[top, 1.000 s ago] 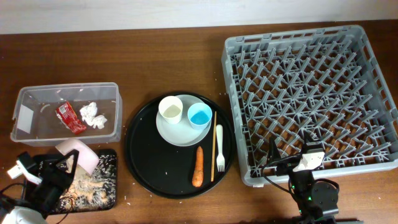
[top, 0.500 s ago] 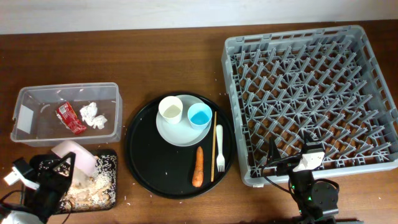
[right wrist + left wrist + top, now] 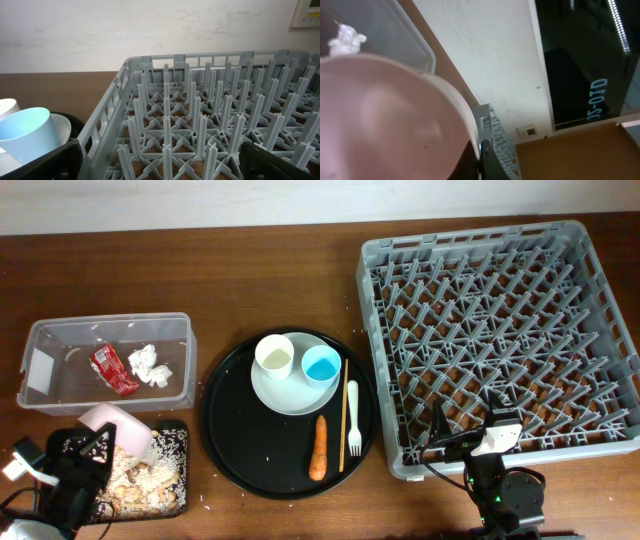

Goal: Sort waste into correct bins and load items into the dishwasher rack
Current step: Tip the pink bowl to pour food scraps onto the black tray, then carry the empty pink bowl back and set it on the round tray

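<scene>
My left gripper (image 3: 98, 445) is shut on the rim of the pinkish-white bowl (image 3: 120, 427) and holds it tilted over the shallow black tray (image 3: 178, 480), which holds brownish food scraps (image 3: 140, 475). The bowl (image 3: 385, 115) fills the left wrist view, pinched by the jaws (image 3: 481, 157). The clear tub (image 3: 180, 330) holds the red wrapper (image 3: 113, 370) and the tissue (image 3: 148, 365). My right gripper (image 3: 470, 442) is open and empty at the front edge of the grey rack (image 3: 500, 330). In the right wrist view its fingers (image 3: 160, 165) straddle the rack's pegs (image 3: 200, 115).
The round black tray (image 3: 235, 445) holds the grey plate (image 3: 295, 392) with the cream cup (image 3: 274, 357) and light blue cup (image 3: 321, 364), the chopstick (image 3: 344, 415), white fork (image 3: 353, 418) and carrot (image 3: 319, 448). The blue cup (image 3: 25, 135) shows at the left of the right wrist view.
My left arm has barely moved, carrying the bowl slightly left over the black tray. The right arm has not moved.
</scene>
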